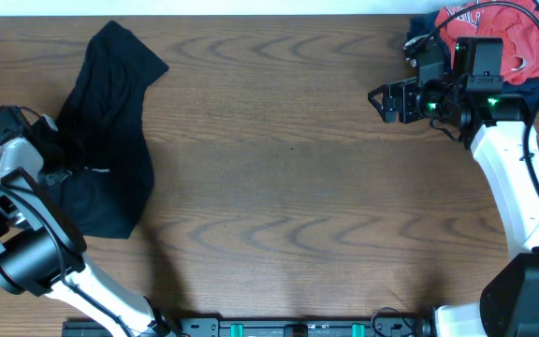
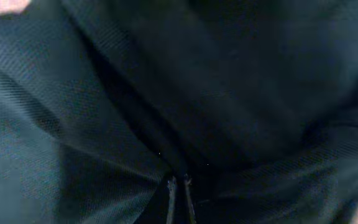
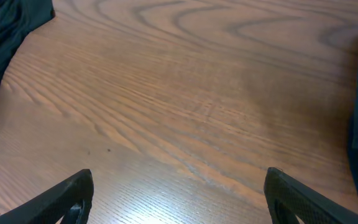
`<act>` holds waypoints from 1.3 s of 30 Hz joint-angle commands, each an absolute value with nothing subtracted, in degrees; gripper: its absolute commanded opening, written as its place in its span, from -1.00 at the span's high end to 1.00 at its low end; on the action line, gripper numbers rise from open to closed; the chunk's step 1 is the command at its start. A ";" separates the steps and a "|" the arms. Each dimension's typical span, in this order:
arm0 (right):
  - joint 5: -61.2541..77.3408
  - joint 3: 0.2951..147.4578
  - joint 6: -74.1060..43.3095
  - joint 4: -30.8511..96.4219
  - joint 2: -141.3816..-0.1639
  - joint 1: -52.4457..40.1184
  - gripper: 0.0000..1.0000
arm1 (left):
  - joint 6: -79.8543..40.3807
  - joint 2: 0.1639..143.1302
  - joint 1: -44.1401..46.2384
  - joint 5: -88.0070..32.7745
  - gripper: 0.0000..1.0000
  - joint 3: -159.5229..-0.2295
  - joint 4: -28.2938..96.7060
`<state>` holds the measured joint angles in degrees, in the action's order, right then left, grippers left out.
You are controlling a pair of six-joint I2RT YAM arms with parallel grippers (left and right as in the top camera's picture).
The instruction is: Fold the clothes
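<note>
Your left claw is at the left edge of the frame, tips squeezed together on a pinch of the black trousers. The trousers lie bunched in the upper left of the table. Nothing is spread flat yet, so that bite looks meant to give you an edge to drag out. Past the bare wood, your right claw hangs at upper right, jaws wide apart and gripping nothing. It points leftward, ready, I'd say, for the other end. Behind it sits a red garment, which isn't part of this job.
</note>
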<state>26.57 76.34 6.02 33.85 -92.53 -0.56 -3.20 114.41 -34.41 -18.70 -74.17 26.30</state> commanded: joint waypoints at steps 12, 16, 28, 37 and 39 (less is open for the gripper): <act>27.24 76.79 5.61 33.91 -92.71 -0.99 -0.71 | -4.73 91.26 -21.61 -20.53 0.88 -74.13 30.50; 27.27 76.79 5.58 34.30 -92.71 -1.74 -0.72 | -5.76 91.18 -16.32 -20.53 0.88 -74.13 29.89; 29.89 76.79 1.74 29.85 -94.59 -13.10 -0.68 | -12.71 91.07 -3.97 -20.56 0.88 -74.17 25.56; 27.70 76.79 -6.50 17.15 -100.90 -23.33 -0.53 | -21.54 91.07 2.17 -20.62 0.88 -74.17 20.36; 26.96 76.84 -7.51 16.25 -100.51 -22.83 -0.53 | -21.80 91.07 3.75 -20.62 0.90 -74.17 19.05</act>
